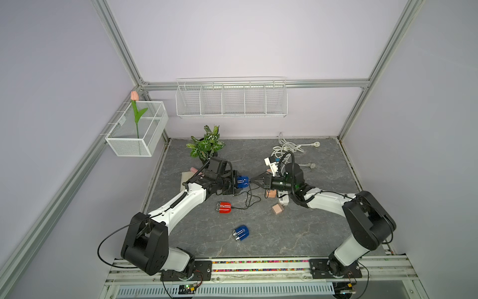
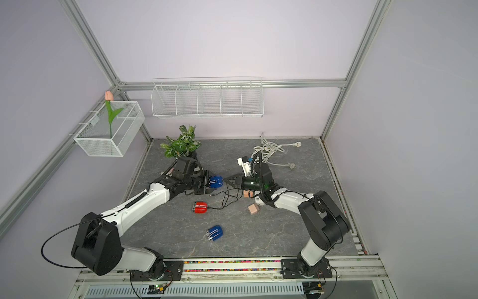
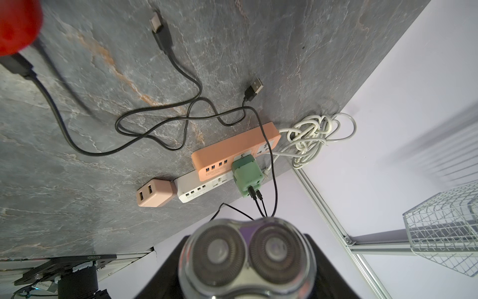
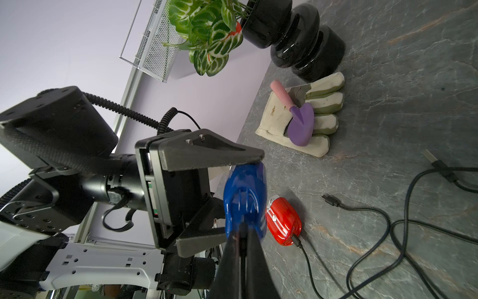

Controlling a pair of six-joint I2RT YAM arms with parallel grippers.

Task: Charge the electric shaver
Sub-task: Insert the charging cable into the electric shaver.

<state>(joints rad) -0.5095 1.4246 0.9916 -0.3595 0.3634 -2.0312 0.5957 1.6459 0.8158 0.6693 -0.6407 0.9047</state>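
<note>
Now, hazards, by my reckoning. Low on the grey stone-look counter (image 1: 323,233), the looped black cables (image 3: 155,124) could snag and drag the glossy red oval shaver (image 1: 224,207), which has one of them plugged in. Above them, mid-air over the counter's middle, the glossy blue shaver held aloft (image 1: 243,182) sits clamped in the half-open left pincer (image 4: 240,196). Slick shell, so an off-axis push may twist it loose. Right pincer (image 1: 254,181) is closed tight at its tail; whether a plug sits between the fingers, cannot tell.

Count:
- Shavers: three. One blue shaver lying loose (image 1: 240,233), one red, one blue aloft.
- Power strips: two. A peach power strip (image 3: 227,152) and a white power strip (image 3: 191,190).
- Adapters: two. A green adapter (image 3: 247,176) and a peach adapter.
</note>
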